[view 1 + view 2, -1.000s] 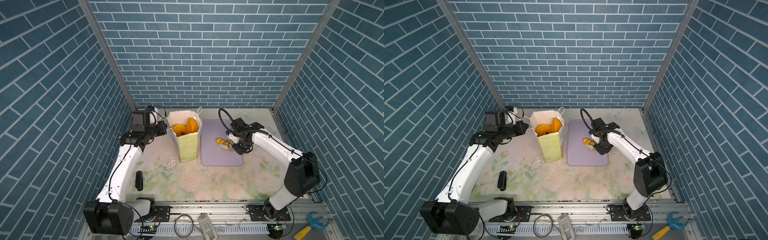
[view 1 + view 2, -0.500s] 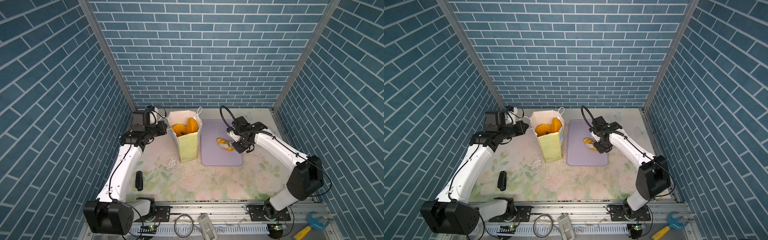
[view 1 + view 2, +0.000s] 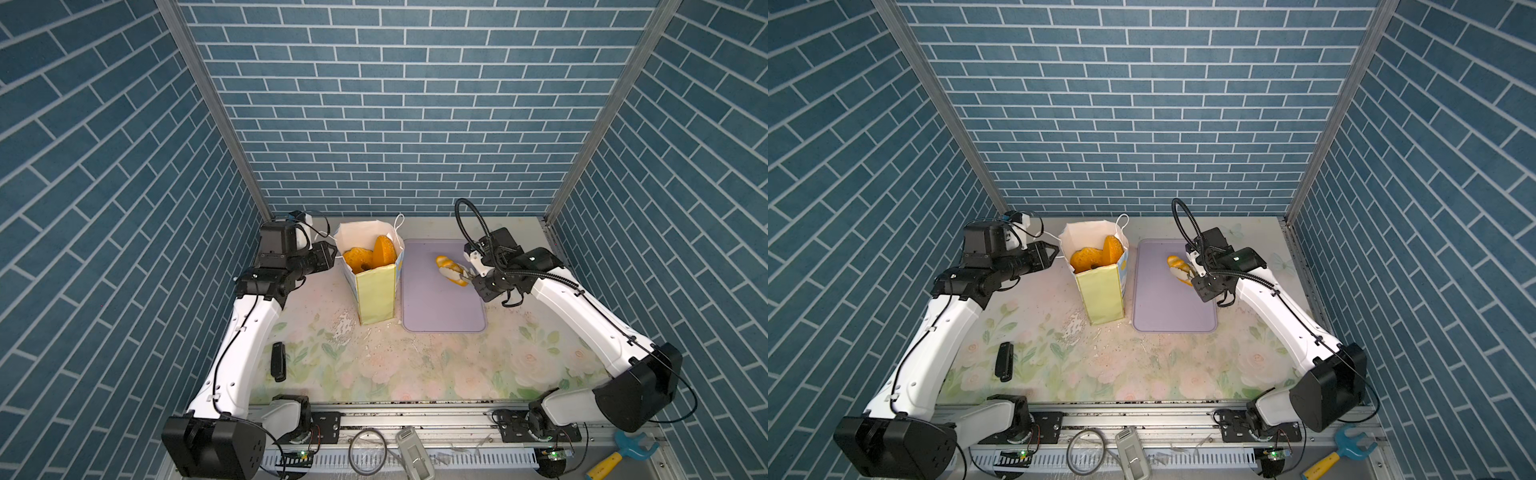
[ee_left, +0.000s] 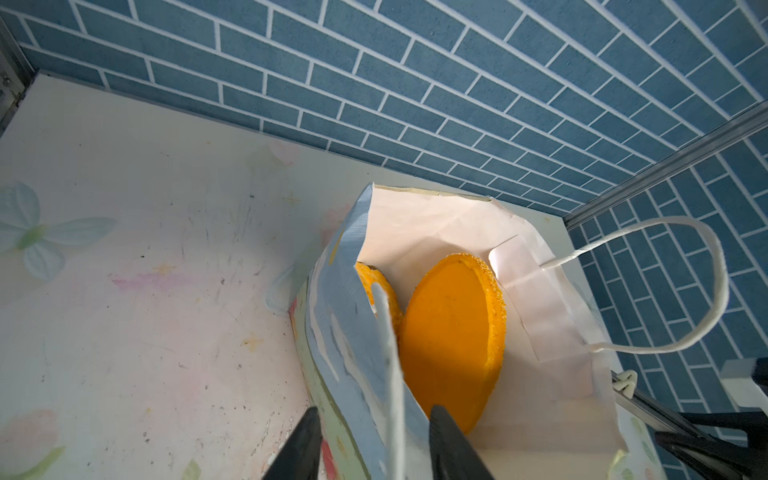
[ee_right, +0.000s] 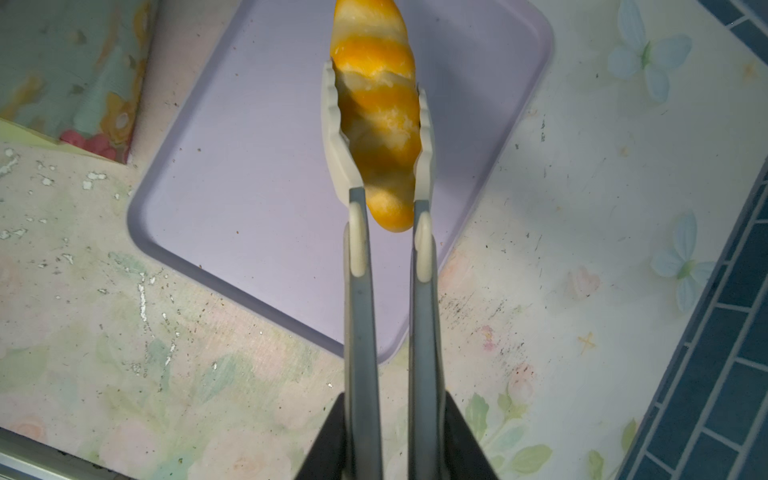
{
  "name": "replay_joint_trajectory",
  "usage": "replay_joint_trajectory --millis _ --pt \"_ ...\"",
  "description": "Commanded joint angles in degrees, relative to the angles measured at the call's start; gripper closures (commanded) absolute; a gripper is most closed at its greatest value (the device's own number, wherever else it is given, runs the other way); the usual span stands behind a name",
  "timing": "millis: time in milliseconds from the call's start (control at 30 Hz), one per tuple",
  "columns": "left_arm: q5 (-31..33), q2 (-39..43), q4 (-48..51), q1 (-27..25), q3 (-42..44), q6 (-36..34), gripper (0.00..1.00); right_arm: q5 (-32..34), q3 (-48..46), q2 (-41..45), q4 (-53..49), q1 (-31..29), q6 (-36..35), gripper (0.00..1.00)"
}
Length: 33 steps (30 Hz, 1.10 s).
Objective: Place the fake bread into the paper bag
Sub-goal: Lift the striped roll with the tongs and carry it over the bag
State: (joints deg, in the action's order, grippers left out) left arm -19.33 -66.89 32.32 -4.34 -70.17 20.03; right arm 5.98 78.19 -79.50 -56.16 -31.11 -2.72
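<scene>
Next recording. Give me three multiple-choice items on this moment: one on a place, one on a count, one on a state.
1. Where does the paper bag stand?
A) on the lilac tray
B) upright on the table, beside the tray
C) tipped over on its side

2. How many pastries show at the bag's mouth?
A) none
B) five
C) two

3. The striped roll is:
A) clamped in the tongs
B) inside the bag
C) loose on the table

Answers:
1 B, its base sits on the table next to the tray in both top views.
2 C, a ring pastry and an oval loaf.
3 A, the tongs' tips pinch it, and the right gripper is shut on the tongs.
</scene>
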Motion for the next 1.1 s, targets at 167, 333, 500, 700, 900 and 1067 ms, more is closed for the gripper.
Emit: replay_joint_trajectory --millis 167,333,500,700,900,1067 --pt "0.4 2.5 0.7 -0.2 -1.1 -0.5 0.50 -0.4 2.1 6.4 2.1 -0.2 4.3 0.75" --pt "-0.9 2.4 0.2 -0.2 -0.4 -0.3 0.49 0.0 5.7 8.0 2.4 -0.2 4.9 0.75" --pt "-1.6 2.3 0.1 -0.2 -0.1 -0.6 0.48 -1.6 11.0 8.2 3.7 -0.4 5.1 0.75" --pt "-1.8 2.1 -0.4 -0.2 0.2 -0.6 0.47 -3.3 19.2 5.5 5.4 -2.1 3.6 0.75" --pt "-1.8 1.0 -0.6 -0.3 0.1 -0.7 0.47 -0.9 29.3 -0.4 5.4 -7.9 -1.2 0.75" --pt "-1.4 0.5 -1.4 -0.8 0.7 -0.4 0.48 0.8 35.5 -4.9 5.5 -13.5 -6.3 0.75"
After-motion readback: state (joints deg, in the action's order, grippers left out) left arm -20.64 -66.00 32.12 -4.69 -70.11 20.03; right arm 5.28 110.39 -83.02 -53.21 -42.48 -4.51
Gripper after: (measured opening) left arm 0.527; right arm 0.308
